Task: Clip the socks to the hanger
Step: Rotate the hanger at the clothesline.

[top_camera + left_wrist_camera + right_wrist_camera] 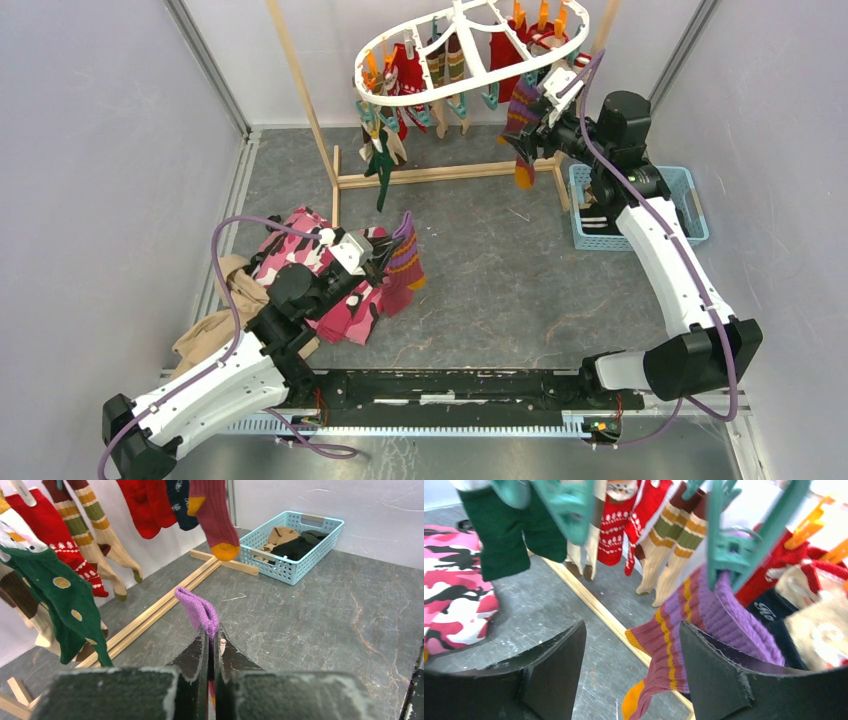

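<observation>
Left fingers (pixel 204 646) pinch a striped sock (pixel 197 607) by its purple cuff, well in front of the hanger (pixel 470 50). The right fingers (pixel 535 108), spread wide at the hanger's right end, could snag the matching sock (pixel 674 625) and tug it off its teal clip (pixel 729 555). That sock hangs between them; I cannot tell whether it touches them.

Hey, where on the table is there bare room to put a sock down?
The widest bare patch is mid-table, between the pink camouflage cloth, the wooden rack's base rail and the blue basket. Crowded: under the hanger, where socks dangle, and the near-left corner with the tan cloth.
</observation>
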